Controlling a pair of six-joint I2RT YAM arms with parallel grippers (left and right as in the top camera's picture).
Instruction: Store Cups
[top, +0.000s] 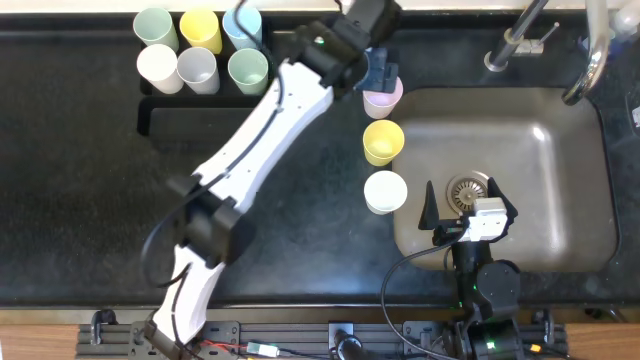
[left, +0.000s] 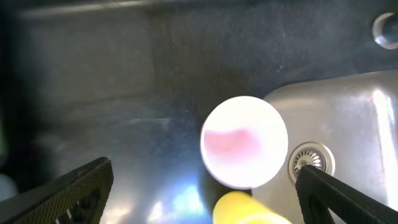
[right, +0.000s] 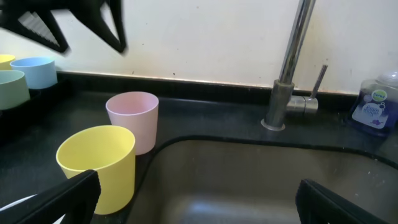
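**Pink cup under wide-open left gripper, not gripped**

Far left on the dark counter: black tray w/ six cups standing in two rows. Back row: pale green cup, yellow tray cup, blue cup. Front row: white tray cup, grey cup, green cup.

Next to the right: left arm, laid diagonally from the bottom edge up toward the sink's corner. Left gripper directly above the pink cup. Fingers spread wide, wider than the cup's mouth, w/ nothing held. In the wrist view, one finger at each side and the cup lower down betw. them, no contact visible.

Pink cup upright, mouth up, on the counter just beside the sink's back-left corner. Along the sink's left rim, in a line w/ small gaps: yellow cup, then white cup.

Right of the cups: steel sink w/ drain. Right gripper over the basin near the drain, also opened wide, empty. Faucet behind the sink. Soap bottle at far right, by the wall.
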